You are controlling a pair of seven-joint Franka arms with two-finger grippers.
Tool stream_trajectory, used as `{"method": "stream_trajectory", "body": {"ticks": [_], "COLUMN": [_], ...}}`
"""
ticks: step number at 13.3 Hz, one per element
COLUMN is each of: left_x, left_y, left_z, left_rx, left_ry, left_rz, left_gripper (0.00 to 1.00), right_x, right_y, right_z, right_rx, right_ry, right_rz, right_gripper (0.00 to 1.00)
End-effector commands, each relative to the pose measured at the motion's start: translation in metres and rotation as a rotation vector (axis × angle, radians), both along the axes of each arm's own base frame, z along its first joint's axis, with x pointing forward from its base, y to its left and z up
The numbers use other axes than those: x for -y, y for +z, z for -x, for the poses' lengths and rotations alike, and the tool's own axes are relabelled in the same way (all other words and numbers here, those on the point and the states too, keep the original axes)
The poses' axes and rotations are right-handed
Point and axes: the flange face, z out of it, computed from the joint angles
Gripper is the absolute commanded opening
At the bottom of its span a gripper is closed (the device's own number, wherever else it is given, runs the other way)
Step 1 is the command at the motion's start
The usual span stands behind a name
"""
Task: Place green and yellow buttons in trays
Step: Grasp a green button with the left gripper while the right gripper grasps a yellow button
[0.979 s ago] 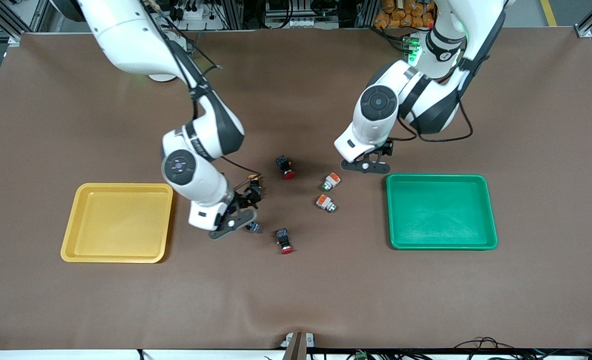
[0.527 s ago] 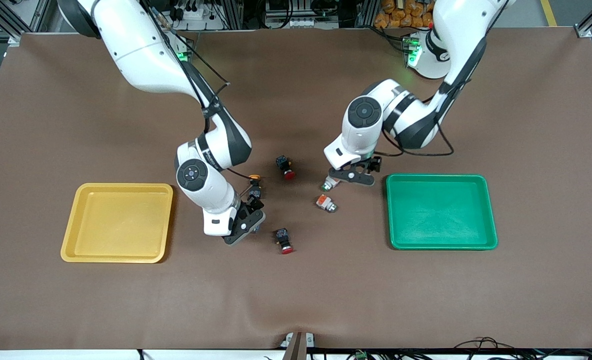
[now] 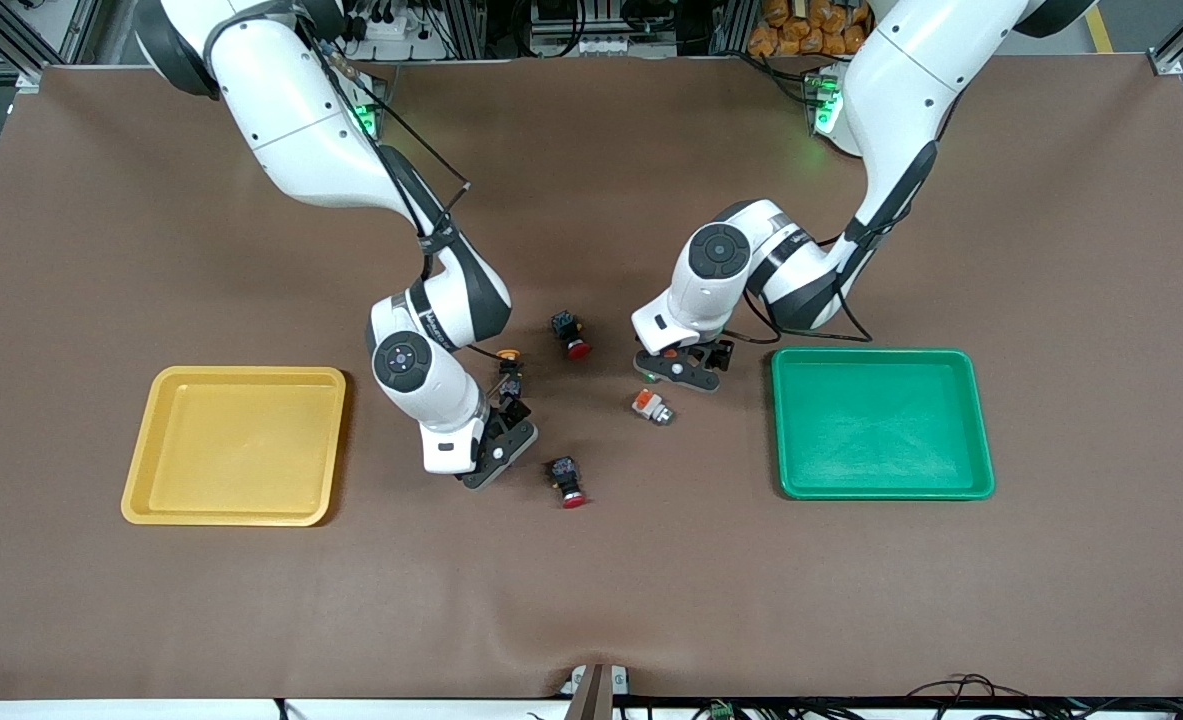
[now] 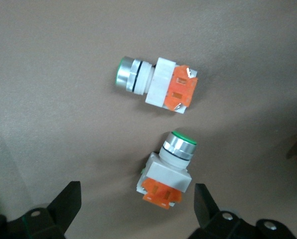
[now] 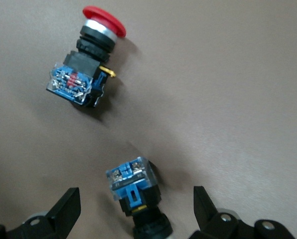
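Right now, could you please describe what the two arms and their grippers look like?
Both arms have glossy white shells with black joint bands, round dark caps on the joints and black cables running alongside. The left gripper and right gripper are black, each with two flat black fingers carrying small silver screws. A green light glows near each base.

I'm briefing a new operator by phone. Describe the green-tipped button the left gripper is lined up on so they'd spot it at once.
Start at the green tray and look toward the middle of the table, where the left gripper hangs low, fingers open. The green-tipped button lies between those fingers. Its twin lies uncovered on the mat, nearer the front camera.
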Motion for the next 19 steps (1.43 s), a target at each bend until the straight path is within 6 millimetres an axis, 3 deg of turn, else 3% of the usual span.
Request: {"method": "stream_trajectory", "body": {"ticks": [1,3,5,6,9,12,13,14,16,18,19], "left_x": [0.013,0.014,0.015,0.016,0.020,0.021,0.023,0.026,0.025,0.024,0.024], "left_y": [-0.001,-0.011,-0.019,-0.020,-0.024,-0.028,-0.028,-0.029,-0.031,-0.029,-0.026], "left_z": [0.000,-0.002,-0.001,-0.001,-0.003,-0.001,-0.001,0.002,0.002,0.000,0.000], "left_rx": [0.020,0.030,0.034,0.035,0.031,0.026,0.027,0.024,0.021,0.023,0.024], "left_ry": [-0.035,-0.067,-0.077,-0.077,-0.074,-0.077,-0.081,-0.087,-0.083,-0.068,-0.065], "left_rz": [0.003,-0.012,0.000,0.006,0.013,0.011,0.013,0.012,0.011,0.011,0.011], "left_gripper": [1.00,1.00,1.00,1.00,1.00,1.00,0.93,0.83,0.50,0.00,0.00], "right_x": [-0.003,-0.003,0.000,-0.001,-0.005,0.000,0.003,0.005,0.012,0.022,0.028], "right_y": [-0.007,-0.010,-0.017,-0.018,-0.009,0.029,0.037,0.045,0.055,0.071,0.072], "right_z": [0.003,0.004,0.007,0.008,0.010,0.008,0.006,0.006,0.002,-0.002,-0.004], "right_rx": [0.004,0.005,0.042,0.047,0.044,0.076,0.072,0.065,0.067,0.052,0.039], "right_ry": [0.018,0.021,0.028,0.029,0.032,0.017,0.013,0.010,0.001,-0.010,-0.014], "right_rz": [0.005,0.008,0.001,0.000,-0.001,-0.020,-0.020,-0.020,-0.021,-0.018,-0.013], "right_gripper": [1.00,1.00,0.16,0.00,0.00,0.00,0.00,0.00,0.00,0.00,0.00]}}
